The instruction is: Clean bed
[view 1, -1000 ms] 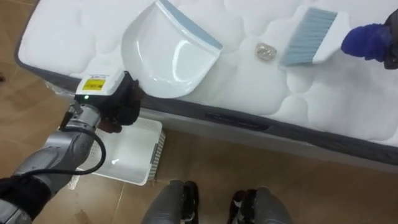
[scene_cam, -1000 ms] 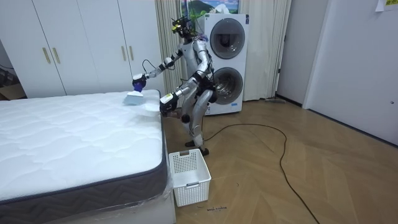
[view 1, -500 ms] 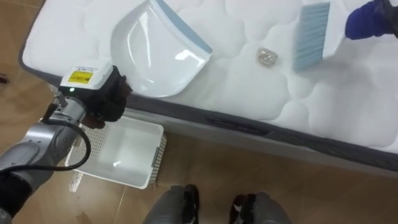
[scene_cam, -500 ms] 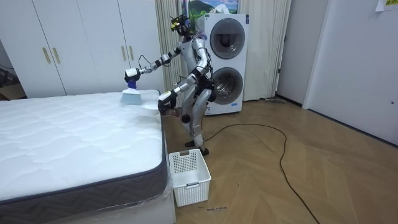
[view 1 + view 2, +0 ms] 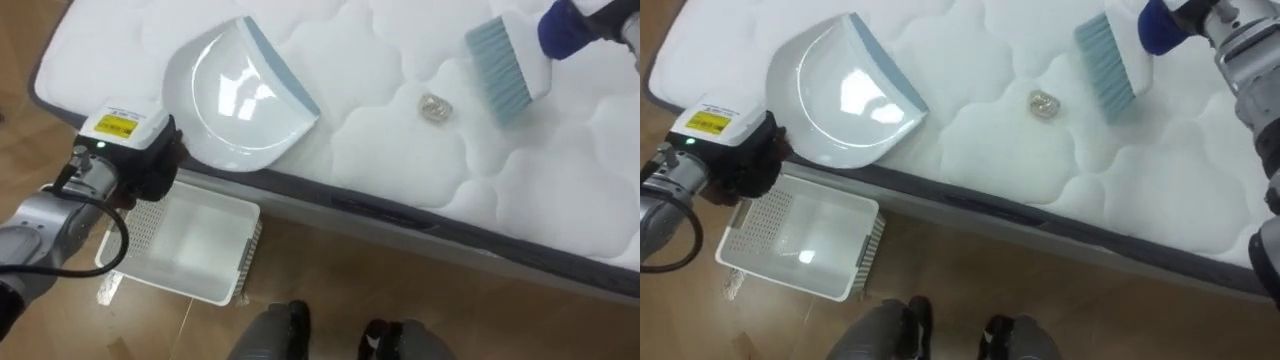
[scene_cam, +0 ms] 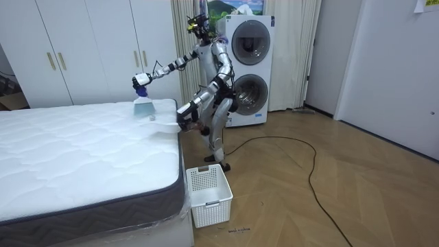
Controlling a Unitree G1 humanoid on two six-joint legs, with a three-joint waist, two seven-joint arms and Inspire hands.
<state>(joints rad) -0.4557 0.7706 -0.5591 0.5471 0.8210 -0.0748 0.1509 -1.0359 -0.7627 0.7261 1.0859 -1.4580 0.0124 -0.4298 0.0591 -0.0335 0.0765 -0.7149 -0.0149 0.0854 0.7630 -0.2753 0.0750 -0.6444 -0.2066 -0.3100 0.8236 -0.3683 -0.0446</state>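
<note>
1. The left hand (image 5: 143, 168) reaches low at the near edge of the mattress (image 5: 390, 165), fingers clamped on the white dustpan (image 5: 240, 100). Its yellow label (image 5: 115, 125) is unreadable.
2. The right hand (image 5: 1212, 18), stretched over the mattress, grips the brush (image 5: 505, 65).
3. A crumpled scrap (image 5: 433, 106) lies between the dustpan and the brush, near the bristles.

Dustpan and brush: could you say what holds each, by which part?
Left hand holds the dustpan by its handle; right hand holds the brush by its handle.
</note>
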